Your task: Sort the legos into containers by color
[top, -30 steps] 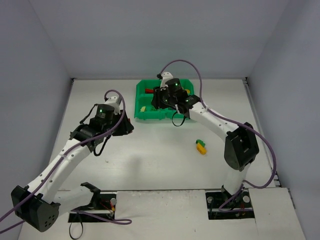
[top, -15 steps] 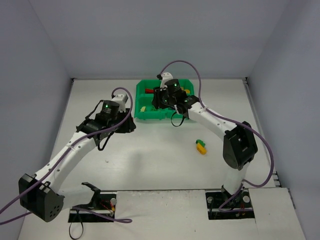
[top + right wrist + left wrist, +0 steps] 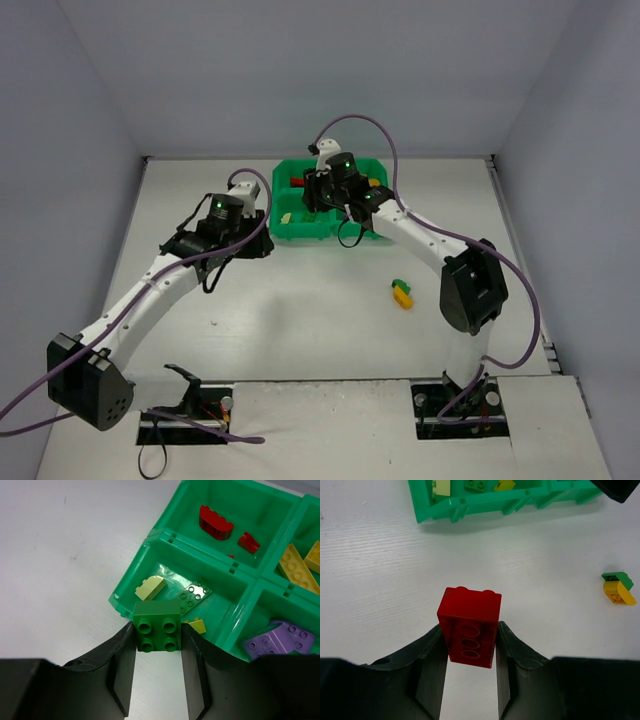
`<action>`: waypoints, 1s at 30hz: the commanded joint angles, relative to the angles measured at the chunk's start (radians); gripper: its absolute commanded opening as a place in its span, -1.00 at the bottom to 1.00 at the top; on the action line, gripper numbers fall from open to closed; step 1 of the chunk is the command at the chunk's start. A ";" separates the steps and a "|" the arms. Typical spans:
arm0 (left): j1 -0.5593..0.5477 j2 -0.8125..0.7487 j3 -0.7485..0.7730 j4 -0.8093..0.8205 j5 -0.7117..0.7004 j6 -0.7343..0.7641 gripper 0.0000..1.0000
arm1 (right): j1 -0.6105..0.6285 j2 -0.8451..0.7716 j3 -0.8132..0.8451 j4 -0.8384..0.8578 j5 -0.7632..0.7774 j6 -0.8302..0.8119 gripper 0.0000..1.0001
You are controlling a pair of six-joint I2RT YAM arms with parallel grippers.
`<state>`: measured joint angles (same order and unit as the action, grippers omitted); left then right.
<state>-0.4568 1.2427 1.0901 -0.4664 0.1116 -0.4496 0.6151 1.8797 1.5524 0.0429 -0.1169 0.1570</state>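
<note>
Left end effector [image 3: 470,647]: closed on a red brick, with one finger on each side of it. It hangs over bare worktop [image 3: 300,320], near the tray's near-left corner.
Red brick [image 3: 469,625]: clamped between the fingers and clear of the worktop. Round hollows face the wrist camera, and the studs are on its far end.
Right end effector [image 3: 157,637]: closed on a green brick, above the near wall of the tray's near-left compartment.
Green brick [image 3: 157,626]: a square piece held by two opposite sides, with its four studs toward the wrist camera.
Tray [image 3: 150,545]: bright green, with four compartments two by two. It sits on the far middle of the worktop.
Far-left compartment: three red pieces [image 3: 216,522] lie apart on its floor.
Near-left compartment: a pale yellow-green curved piece [image 3: 150,587], a dark green plate [image 3: 194,597] and a small lime piece [image 3: 196,625].
Far-right compartment: yellow plates [image 3: 297,570].
Near-right compartment: purple bricks [image 3: 277,640].
Loose pair [image 3: 618,587]: a small green piece touching a yellow one, on the worktop to the near right of the tray and well apart from it.
</note>
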 commanded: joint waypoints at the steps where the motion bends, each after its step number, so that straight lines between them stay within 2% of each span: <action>1: 0.007 -0.005 0.068 0.055 -0.024 -0.008 -1.00 | -0.008 -0.011 0.066 0.057 0.025 -0.033 -1.00; 20: 0.006 0.020 0.099 0.055 -0.049 -0.049 -1.00 | -0.012 -0.005 0.078 0.058 0.010 -0.050 -1.00; 30: 0.009 0.046 0.148 0.041 -0.087 0.011 -1.00 | -0.048 -0.016 0.055 0.068 -0.033 -0.074 -1.00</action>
<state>-0.4568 1.2861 1.1755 -0.4534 0.0540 -0.4740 0.5819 1.8812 1.5806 0.0448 -0.1242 0.1024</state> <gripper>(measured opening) 0.316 0.341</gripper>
